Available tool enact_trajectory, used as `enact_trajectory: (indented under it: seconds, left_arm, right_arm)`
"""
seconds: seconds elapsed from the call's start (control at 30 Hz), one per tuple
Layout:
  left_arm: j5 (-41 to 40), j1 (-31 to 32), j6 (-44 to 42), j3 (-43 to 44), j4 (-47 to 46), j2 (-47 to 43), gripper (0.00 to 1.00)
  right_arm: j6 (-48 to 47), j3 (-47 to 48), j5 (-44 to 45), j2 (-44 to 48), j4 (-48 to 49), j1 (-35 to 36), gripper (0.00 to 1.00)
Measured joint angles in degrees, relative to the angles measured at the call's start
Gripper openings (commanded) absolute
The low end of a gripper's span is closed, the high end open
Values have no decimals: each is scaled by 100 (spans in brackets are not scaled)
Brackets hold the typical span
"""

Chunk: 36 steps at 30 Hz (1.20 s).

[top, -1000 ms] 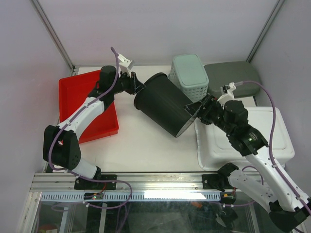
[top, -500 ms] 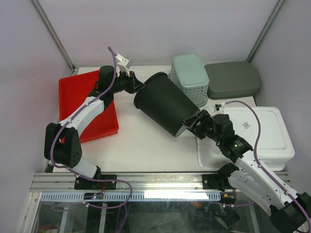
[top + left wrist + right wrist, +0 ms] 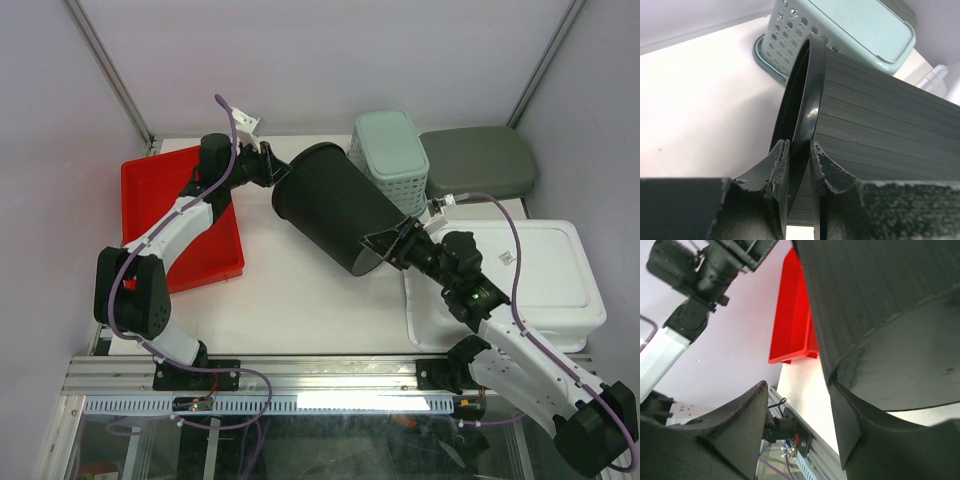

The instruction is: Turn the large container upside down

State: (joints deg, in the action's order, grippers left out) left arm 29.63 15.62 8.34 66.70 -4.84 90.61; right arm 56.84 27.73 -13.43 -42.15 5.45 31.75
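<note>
The large black ribbed container [image 3: 335,205] lies tilted on its side above the table, open mouth to the back left, base to the front right. My left gripper [image 3: 272,168] is shut on its rim; in the left wrist view the fingers [image 3: 781,162] pinch the glossy black rim [image 3: 810,100]. My right gripper [image 3: 395,245] is open at the base edge. In the right wrist view one finger [image 3: 850,420] touches the container's base [image 3: 910,365], and the other [image 3: 740,415] stands free.
An upturned mint basket [image 3: 390,155] stands right behind the container. A grey-green lid [image 3: 478,160] lies at the back right. A white lidded bin [image 3: 530,275] is under my right arm. A red tray [image 3: 175,215] lies at the left.
The container has shifted a little back and left with my left gripper. My right gripper has moved down and left along the base edge, and its arm has swung lower.
</note>
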Motion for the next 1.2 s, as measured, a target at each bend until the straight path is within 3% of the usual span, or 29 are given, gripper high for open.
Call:
enact_trajectory:
  seconds: [0.3,0.6,1.2]
  left_arm:
    - [-278,-57,-2,0,-61,98,0]
    - [-210,-11,48,-109,562,208,0]
    - [-179,42,133,-269,868,188,0]
  right_arm:
    - [-243,765,-638,-514,448,188,55]
    - [-369,1399,-741,-1161,1482,348,55]
    - [-946,2645,-520,-2959,1622,398,59]
